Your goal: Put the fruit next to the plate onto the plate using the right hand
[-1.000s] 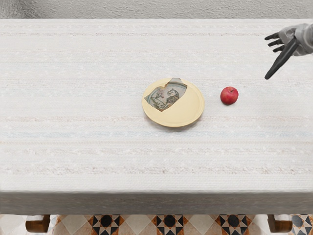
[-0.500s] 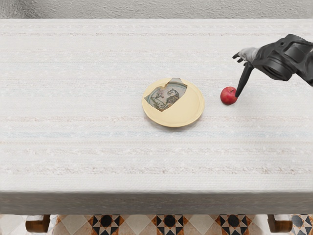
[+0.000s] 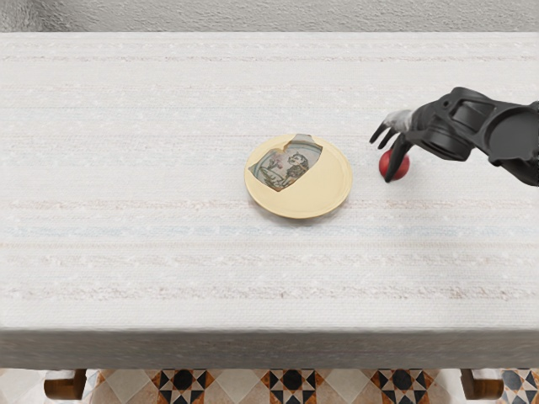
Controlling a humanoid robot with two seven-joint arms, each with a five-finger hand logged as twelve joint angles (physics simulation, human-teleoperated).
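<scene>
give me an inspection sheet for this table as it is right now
surface: table under a pale cloth, flat
job's things: red apple on the cloth right of the yellow plate, apart from it; no fruit on the plate
clutter: nothing seen
grippers: right hand over the apple, fingers spread, no grasp seen; left hand not in view
cables: nothing seen
surroundings: patterned floor tiles below the table's front edge

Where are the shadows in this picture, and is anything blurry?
Head view: the light is soft and even, with only a thin faint shadow along the plate's near rim. Head view: no strong glare anywhere; the right hand partly hides the apple. Head view: nothing is out of focus; the table just looks grainy.
</scene>
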